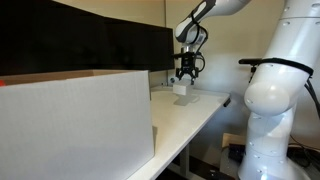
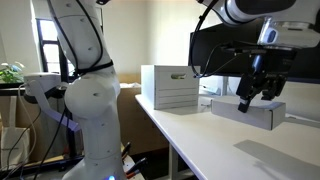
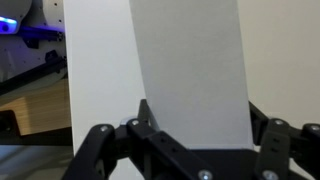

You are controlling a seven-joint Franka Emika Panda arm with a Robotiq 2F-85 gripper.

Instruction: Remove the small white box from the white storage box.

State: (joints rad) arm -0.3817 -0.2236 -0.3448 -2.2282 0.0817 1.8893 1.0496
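The small white box [image 2: 252,113] lies low over the white table, outside the white storage box [image 2: 168,88]; whether it touches the tabletop I cannot tell. My gripper [image 2: 254,92] comes down on it from above, fingers on both long sides. In the wrist view the small white box [image 3: 190,50] fills the gap between the black fingers [image 3: 143,116], so my gripper [image 3: 198,112] is shut on it. In an exterior view the white storage box [image 1: 80,120] with its brownish rim fills the near left, and my gripper [image 1: 187,70] stands far behind it over the small white box [image 1: 181,89].
Dark monitors [image 1: 110,45] line the back of the table [image 1: 195,115]. The robot's white base [image 1: 278,164] stands beside the table's edge. In an exterior view a monitor [image 2: 215,55] is behind the gripper.
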